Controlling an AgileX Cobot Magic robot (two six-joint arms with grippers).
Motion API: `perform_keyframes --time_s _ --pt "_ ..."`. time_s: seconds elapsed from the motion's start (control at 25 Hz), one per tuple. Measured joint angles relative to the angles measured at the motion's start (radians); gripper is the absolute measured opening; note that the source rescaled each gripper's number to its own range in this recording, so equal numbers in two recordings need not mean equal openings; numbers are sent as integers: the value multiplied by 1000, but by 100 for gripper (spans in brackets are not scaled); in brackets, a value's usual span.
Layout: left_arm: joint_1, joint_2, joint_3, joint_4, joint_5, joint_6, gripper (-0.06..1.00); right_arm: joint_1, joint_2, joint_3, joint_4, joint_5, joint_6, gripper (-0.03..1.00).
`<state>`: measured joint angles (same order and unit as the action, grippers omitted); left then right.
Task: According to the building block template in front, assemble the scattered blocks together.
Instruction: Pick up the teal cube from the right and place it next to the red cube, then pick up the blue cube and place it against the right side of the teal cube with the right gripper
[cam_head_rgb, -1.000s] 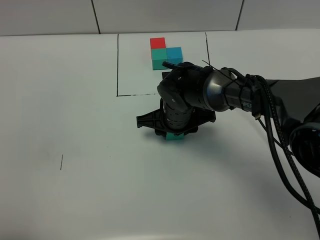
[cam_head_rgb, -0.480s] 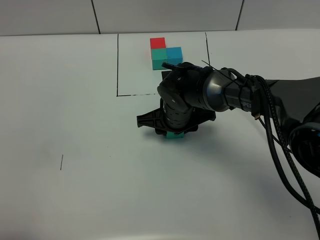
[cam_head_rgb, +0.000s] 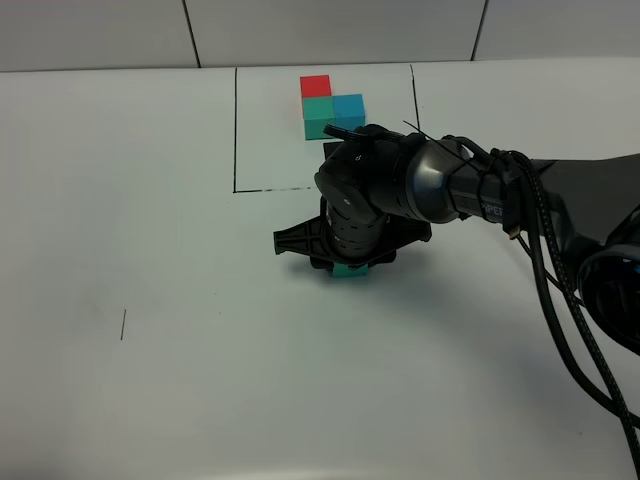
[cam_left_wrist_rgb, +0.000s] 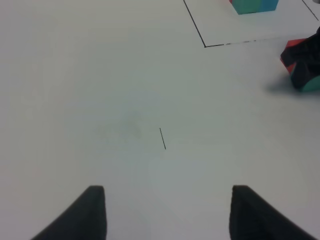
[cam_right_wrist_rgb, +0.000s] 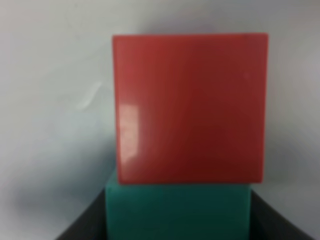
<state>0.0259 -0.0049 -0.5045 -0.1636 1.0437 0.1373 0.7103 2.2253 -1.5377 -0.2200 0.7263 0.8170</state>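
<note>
Red cube (cam_right_wrist_rgb: 190, 107), teal-green cube (cam_right_wrist_rgb: 177, 210): faintly glossy, perhaps plastic.

High view looks down; wrist views (right closest) share teal-green block (cam_head_rgb: 348, 272).

The right arm (cam_head_rgb: 570, 190) comes in from the right edge of the high view and stretches leftward to about the middle of the frame. Its thick wrist (cam_head_rgb: 430, 185) bends over there, so the right gripper (cam_head_rgb: 348, 266) points straight down, with its black housing jutting out to the left. In the right wrist view its fingers (cam_right_wrist_rgb: 82, 225) are dark wedges in the lower corners, pressed against the two flanks of a teal-green cube (cam_right_wrist_rgb: 177, 212). Of the left arm only its end shows, in its own wrist view. The left gripper (cam_left_wrist_rgb: 167, 215) looks down at a slant, its two dark fingertips (cam_left_wrist_rgb: 92, 215) standing apart at the bottom edge.
</note>
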Motion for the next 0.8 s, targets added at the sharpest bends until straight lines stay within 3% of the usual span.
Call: perform_keyframes --time_s 0.28,0.4,0.64,0.8 --pt "0 0 0 0 0 0 22 0 0 0 3 -1 2 4" --pt "0 0 0 0 0 0 22 -1 4 0 2 -11 2 24" --pt "0 0 0 0 0 0 22 -1 4 0 0 -16 -5 79" --pt "0 0 0 0 0 0 22 -2 -1 0 0 -13 -17 96"
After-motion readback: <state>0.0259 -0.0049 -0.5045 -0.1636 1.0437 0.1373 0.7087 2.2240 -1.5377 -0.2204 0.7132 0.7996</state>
